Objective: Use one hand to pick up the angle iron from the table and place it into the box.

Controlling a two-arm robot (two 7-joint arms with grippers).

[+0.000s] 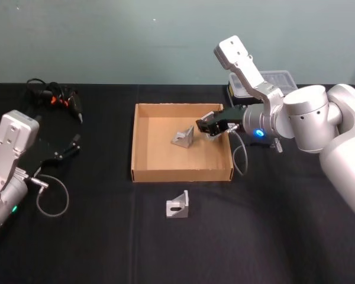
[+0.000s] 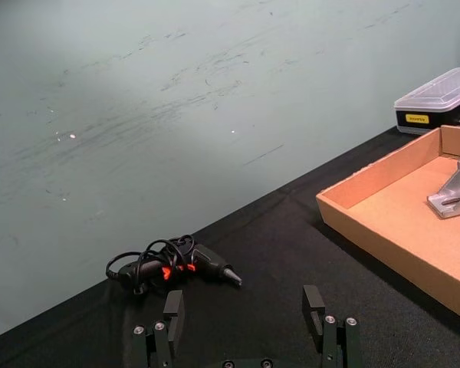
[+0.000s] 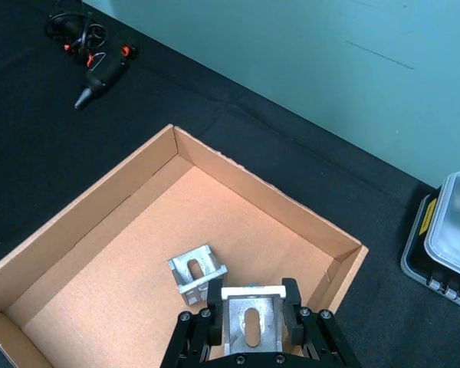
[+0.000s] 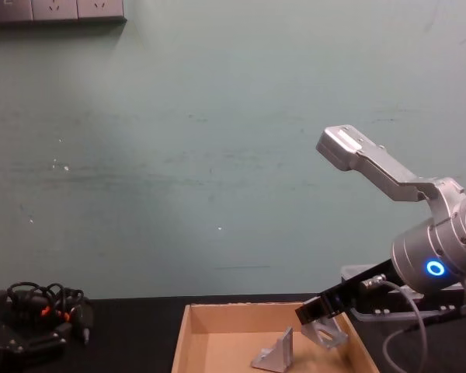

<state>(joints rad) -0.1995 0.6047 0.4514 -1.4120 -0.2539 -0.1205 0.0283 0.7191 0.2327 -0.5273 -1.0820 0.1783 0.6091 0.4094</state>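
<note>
My right gripper (image 1: 206,126) hangs over the right part of the tan box (image 1: 181,175), opening around a silver angle iron (image 3: 251,326) still between its fingers (image 3: 291,295). In the chest view the piece (image 4: 327,331) is just above the box floor. A second angle iron (image 1: 183,138) lies inside the box, just left of the gripper. A third angle iron (image 1: 177,205) rests on the black table (image 1: 106,236) in front of the box. My left gripper (image 1: 68,148) stays parked at the far left, open (image 2: 244,310) and empty.
A black glue gun with tangled cable (image 1: 62,97) lies at the back left of the table. A black plastic case with a clear lid (image 1: 272,80) stands behind the box's right corner, under my right arm. A grey cable loop (image 1: 52,204) hangs by the left arm.
</note>
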